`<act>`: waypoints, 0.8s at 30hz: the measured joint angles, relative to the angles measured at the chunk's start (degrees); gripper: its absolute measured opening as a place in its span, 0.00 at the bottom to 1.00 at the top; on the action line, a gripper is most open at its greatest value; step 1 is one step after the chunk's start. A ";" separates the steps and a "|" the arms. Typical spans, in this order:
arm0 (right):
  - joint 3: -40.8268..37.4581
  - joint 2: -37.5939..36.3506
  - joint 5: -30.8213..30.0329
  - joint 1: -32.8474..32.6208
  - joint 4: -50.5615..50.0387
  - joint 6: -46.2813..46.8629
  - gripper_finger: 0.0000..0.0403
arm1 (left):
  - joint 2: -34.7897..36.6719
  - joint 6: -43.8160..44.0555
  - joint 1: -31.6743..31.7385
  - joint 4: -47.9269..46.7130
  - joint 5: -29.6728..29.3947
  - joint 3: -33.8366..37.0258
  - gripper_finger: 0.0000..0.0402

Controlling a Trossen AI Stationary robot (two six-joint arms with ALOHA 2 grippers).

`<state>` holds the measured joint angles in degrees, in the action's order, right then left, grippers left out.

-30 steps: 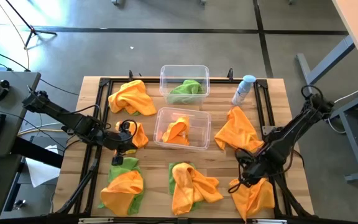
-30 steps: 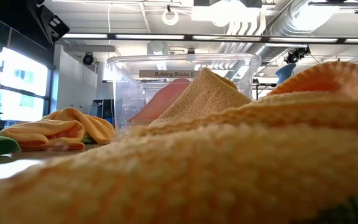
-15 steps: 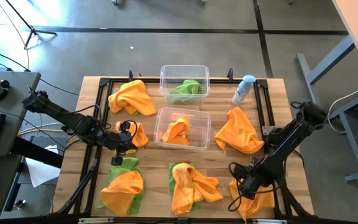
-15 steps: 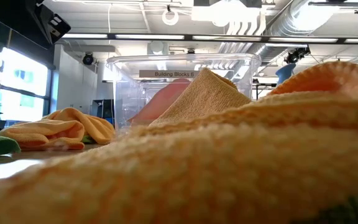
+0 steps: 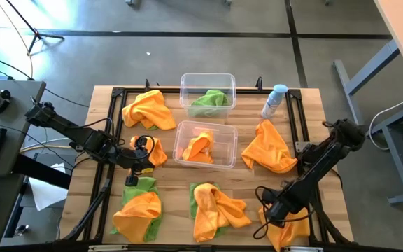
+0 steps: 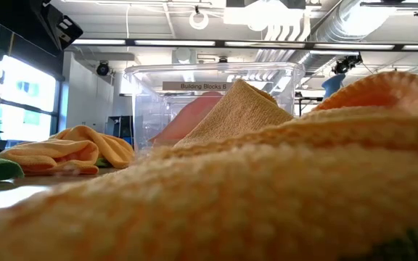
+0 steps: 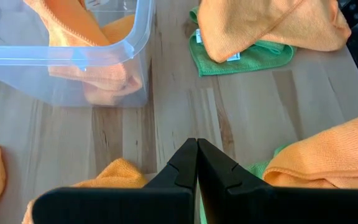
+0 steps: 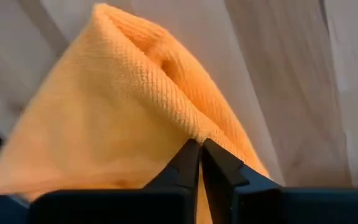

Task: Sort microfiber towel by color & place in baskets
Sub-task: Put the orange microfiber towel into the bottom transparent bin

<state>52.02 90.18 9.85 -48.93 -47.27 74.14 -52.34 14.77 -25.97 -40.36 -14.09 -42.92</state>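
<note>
Orange and lime green towels lie scattered on the wooden table. An orange towel (image 5: 287, 229) lies at the near right corner, and my right gripper (image 5: 270, 213) is down on it, shut on the cloth. My left gripper (image 5: 145, 159) is shut and hovers by the left-middle orange towel (image 5: 157, 150), with its fingertips (image 7: 197, 154) over bare wood. The far basket (image 5: 208, 78) holds a green towel (image 5: 210, 101). The nearer basket (image 5: 224, 129) holds an orange towel (image 5: 199, 148). My right gripper pinches a raised fold (image 8: 190, 127) of the orange towel between its two fingers, coming from above and slanting down. The cloth rises to a ridge at the fingers. In the high view the rest of the towel (image 5: 292, 234) lies on the table.
More towels: orange at far left (image 5: 148, 110), orange on green at near left (image 5: 137, 213), orange on green at near middle (image 5: 215, 206), orange at right (image 5: 266, 148). A spray bottle (image 5: 274, 101) stands at the far right. In the low view a big orange towel (image 6: 267, 196) fills the foreground.
My right gripper has moved toward the table's near edge and slightly left, coming down onto the near right orange towel. My left arm has kept still.
</note>
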 joint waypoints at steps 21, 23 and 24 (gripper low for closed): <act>34.07 -6.31 -52.19 -7.80 -33.19 14.34 0.00 | 0.00 0.03 0.02 0.59 0.00 -0.02 0.00; 36.48 -6.29 -59.00 -7.58 -34.91 13.76 0.00 | 0.00 0.04 0.02 0.97 0.00 -0.02 0.00; 37.64 -6.29 -62.29 -7.26 -35.19 12.89 0.00 | 0.00 0.03 0.02 1.17 0.00 -0.02 0.00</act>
<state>89.66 83.90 -52.44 -56.18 -82.46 87.03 -52.34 14.80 -25.96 -39.19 -14.09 -42.94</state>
